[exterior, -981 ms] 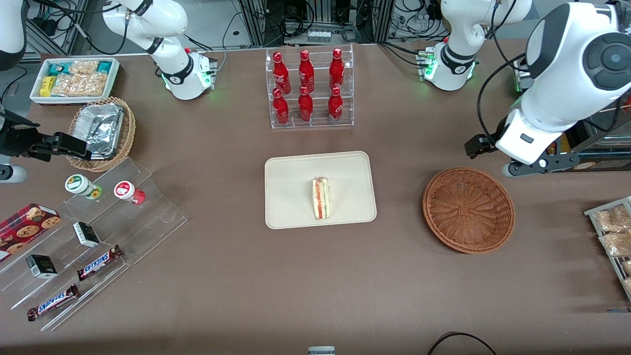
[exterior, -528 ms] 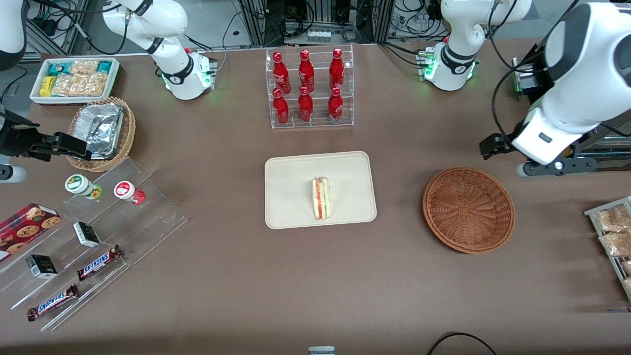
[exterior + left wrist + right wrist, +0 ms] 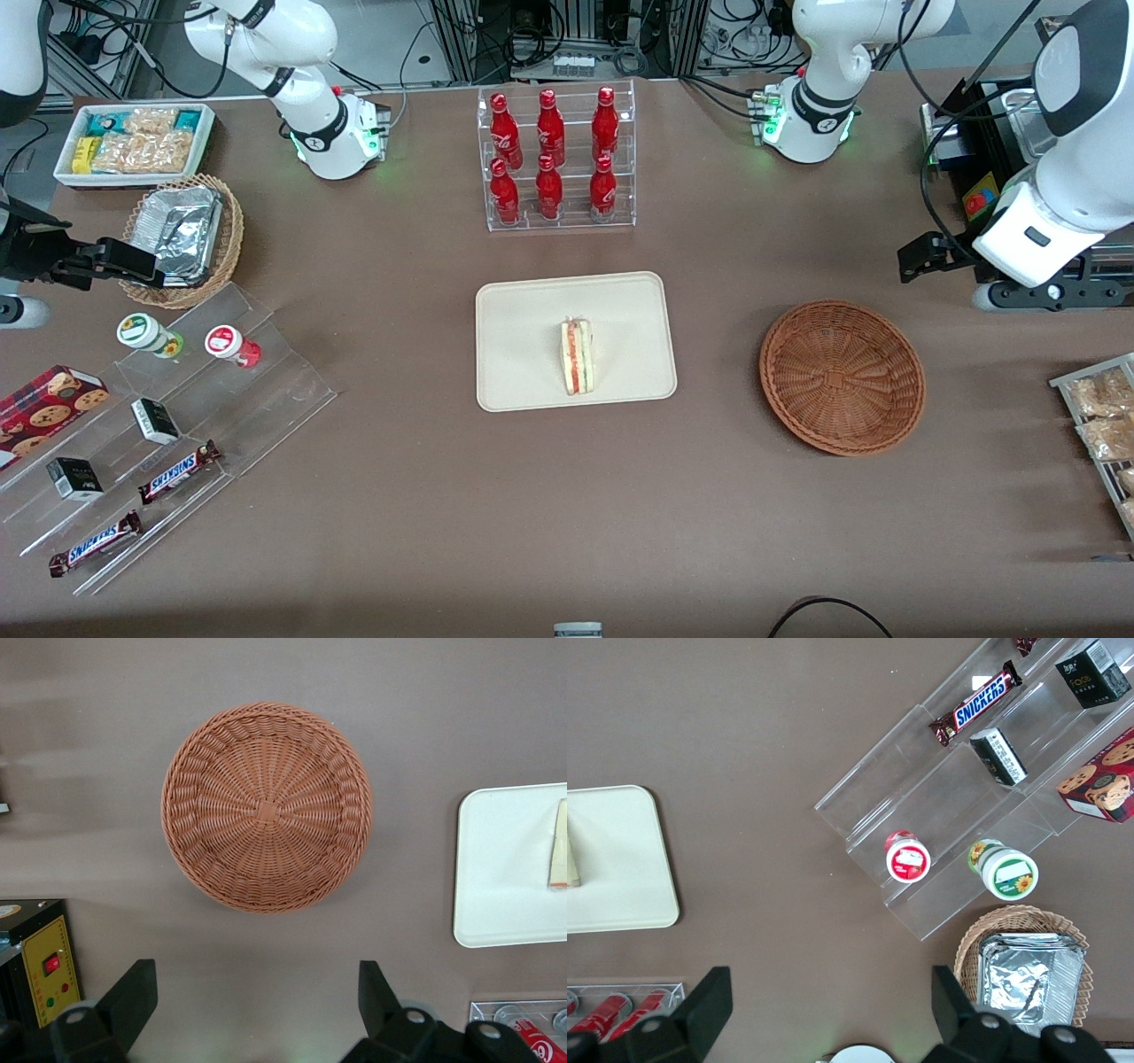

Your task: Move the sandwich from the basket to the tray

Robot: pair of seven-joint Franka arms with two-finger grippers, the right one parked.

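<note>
Sandwich (image 3: 578,357): I log it lying on the tray (image 3: 532,310), long axis running from nearer the front camera to farther, filling stripe up (narrow end farther off). Basket (image 3: 842,377): beside the tray toward the working arm's end, holding nothing. Gripper (image 3: 257,1010): above the table just beside the basket, fingers (image 3: 133,992) spread, gripping nothing. Both my wrist views show the sandwich's cropped edge (image 3: 559,843).

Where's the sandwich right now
The sandwich lies on the tray at mid-table, nearer the front camera than the rack of red bottles. The basket is empty, and the open gripper hovers beside it.
</note>
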